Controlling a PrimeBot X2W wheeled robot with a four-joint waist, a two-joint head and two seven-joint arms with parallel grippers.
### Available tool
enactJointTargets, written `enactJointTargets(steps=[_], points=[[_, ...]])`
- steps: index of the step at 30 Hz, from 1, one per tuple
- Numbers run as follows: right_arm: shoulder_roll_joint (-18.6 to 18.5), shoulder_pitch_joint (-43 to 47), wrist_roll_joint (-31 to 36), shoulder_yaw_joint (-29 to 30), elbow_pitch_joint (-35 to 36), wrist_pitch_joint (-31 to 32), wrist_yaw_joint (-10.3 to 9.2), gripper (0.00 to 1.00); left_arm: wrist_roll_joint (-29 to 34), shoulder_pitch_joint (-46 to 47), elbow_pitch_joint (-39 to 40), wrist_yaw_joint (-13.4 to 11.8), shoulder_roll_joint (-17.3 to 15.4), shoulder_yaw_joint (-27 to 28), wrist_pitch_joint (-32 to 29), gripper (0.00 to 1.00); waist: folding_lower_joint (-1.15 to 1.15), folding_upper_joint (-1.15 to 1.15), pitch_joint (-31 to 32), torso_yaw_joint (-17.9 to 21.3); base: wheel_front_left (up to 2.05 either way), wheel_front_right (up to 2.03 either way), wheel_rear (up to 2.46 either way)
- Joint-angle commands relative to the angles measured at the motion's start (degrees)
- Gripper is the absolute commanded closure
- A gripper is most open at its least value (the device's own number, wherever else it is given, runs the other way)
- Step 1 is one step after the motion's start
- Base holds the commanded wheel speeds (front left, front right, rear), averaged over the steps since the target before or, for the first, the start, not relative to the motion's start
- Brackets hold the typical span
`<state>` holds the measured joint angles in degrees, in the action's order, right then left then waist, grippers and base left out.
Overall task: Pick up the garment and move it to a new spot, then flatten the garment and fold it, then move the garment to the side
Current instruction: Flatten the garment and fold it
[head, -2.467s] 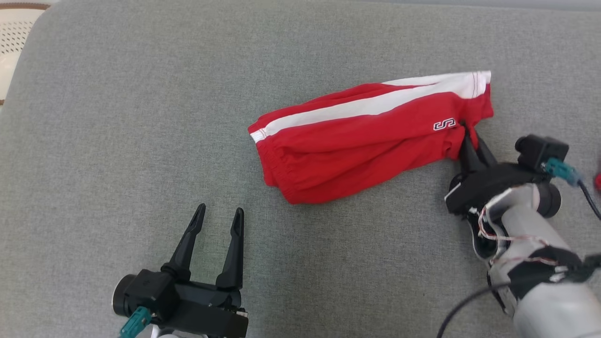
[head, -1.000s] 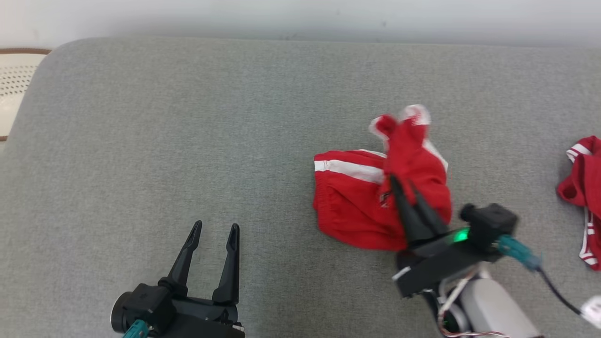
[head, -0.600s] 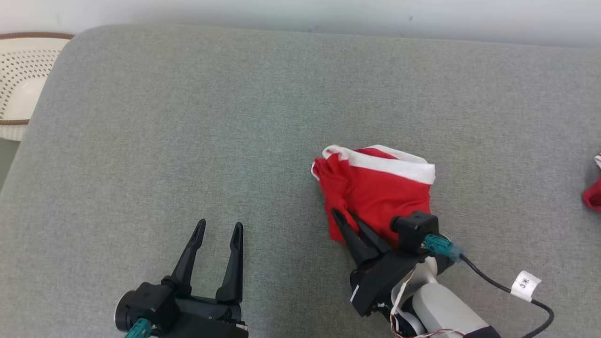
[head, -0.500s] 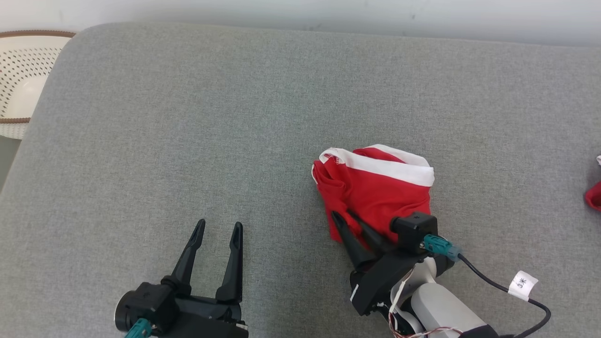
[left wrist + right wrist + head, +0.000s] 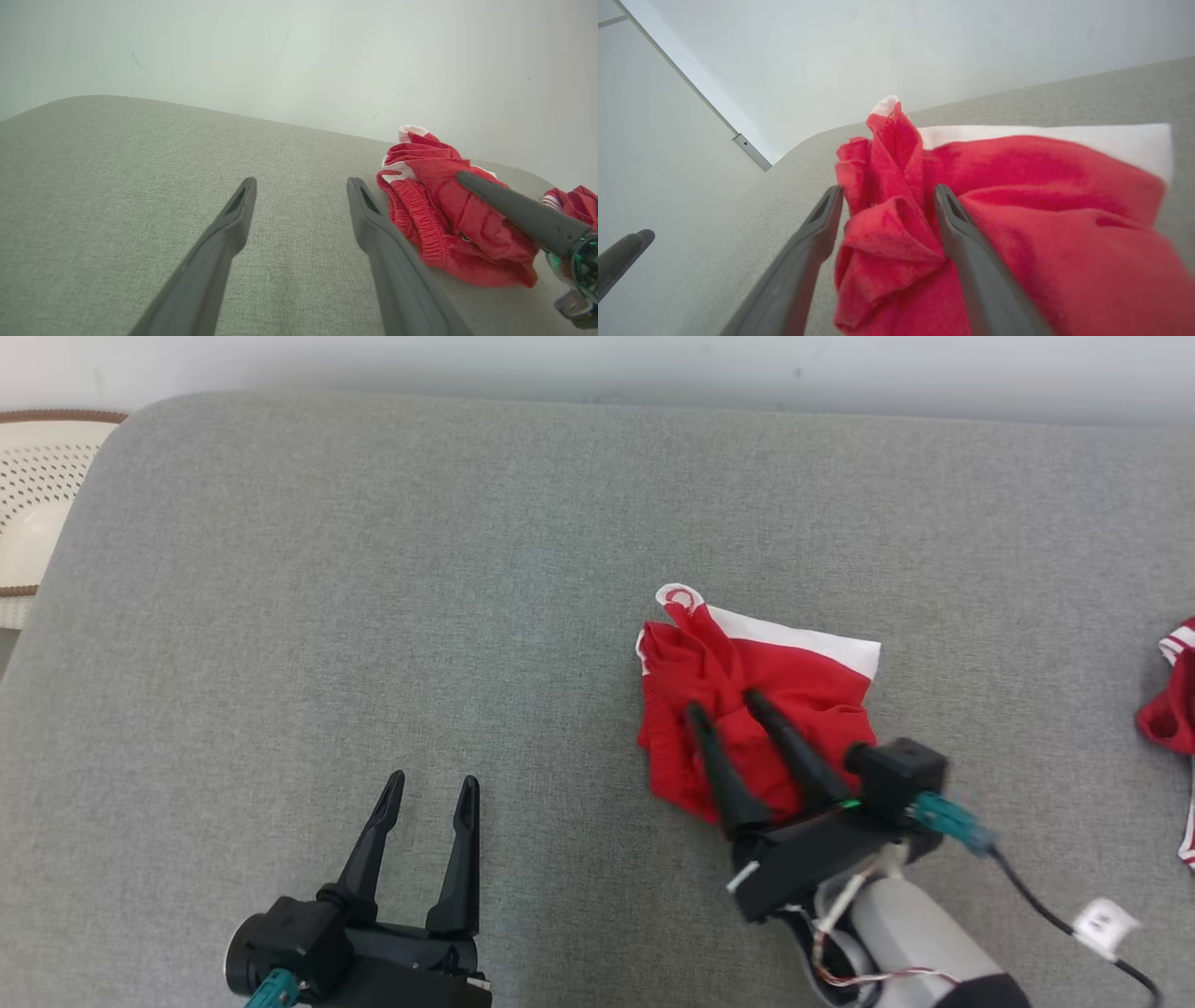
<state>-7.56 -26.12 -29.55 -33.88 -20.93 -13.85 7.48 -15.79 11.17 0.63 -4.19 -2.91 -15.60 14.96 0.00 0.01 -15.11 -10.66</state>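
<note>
The red garment (image 5: 794, 672) with a white stripe lies bunched and folded over on the grey cushion (image 5: 373, 569), right of centre. My right gripper (image 5: 724, 703) hovers over its left half, open, with a raised fold of red cloth (image 5: 896, 219) between the spread fingers. In the right wrist view the garment (image 5: 1041, 186) bulges around both fingers and its white band runs along the far edge. My left gripper (image 5: 432, 779) rests open at the lower left, well apart from the cloth. The left wrist view has the garment (image 5: 444, 200) to its right, with a right finger (image 5: 514, 210) lying across it.
A second red and white garment (image 5: 1167, 709) lies at the cushion's right edge. A white perforated basket (image 5: 37, 504) stands beyond the left edge. A pale wall runs behind the cushion. A black cable with a white tag (image 5: 1097, 919) trails from my right wrist.
My right gripper dragged the garment's right end leftward, folding it into a bunch, then let go. Its fingers are now wider apart and further up over the cloth. The camera shifted slightly.
</note>
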Motion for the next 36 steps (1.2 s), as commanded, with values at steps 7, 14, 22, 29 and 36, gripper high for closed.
enactJointTargets(steps=[7,14,22,29,36], points=[[-4.4,6.6,-0.2,4.2,11.7,-0.9,0.01,0.00,0.3,-1.0,-0.1,0.1,-0.1,1.2,0.3,0.00,0.00,-0.01,1.2,1.4,0.00,0.00,0.00],[-5.3,14.3,2.2,16.4,22.8,-1.1,0.01,0.00,1.1,-1.9,0.0,-0.1,-0.6,2.5,0.3,0.00,0.00,-0.01,2.4,3.3,0.00,0.00,0.00],[-5.5,19.0,9.7,27.9,28.1,0.7,0.01,0.00,2.8,-2.4,1.1,-0.5,-2.5,4.3,0.3,0.00,0.00,-0.01,4.6,5.4,0.00,0.00,0.00],[-4.0,26.4,15.4,28.8,28.2,3.2,0.01,0.00,4.4,-4.8,2.5,-1.4,-3.7,5.0,0.3,0.00,0.00,-0.01,7.7,6.4,0.00,0.00,0.00],[-2.5,31.6,15.8,27.8,28.3,4.0,0.01,0.00,4.3,-6.8,2.6,-1.8,-4.6,5.5,0.3,0.00,0.00,-0.01,8.9,7.2,0.00,0.00,0.00]])
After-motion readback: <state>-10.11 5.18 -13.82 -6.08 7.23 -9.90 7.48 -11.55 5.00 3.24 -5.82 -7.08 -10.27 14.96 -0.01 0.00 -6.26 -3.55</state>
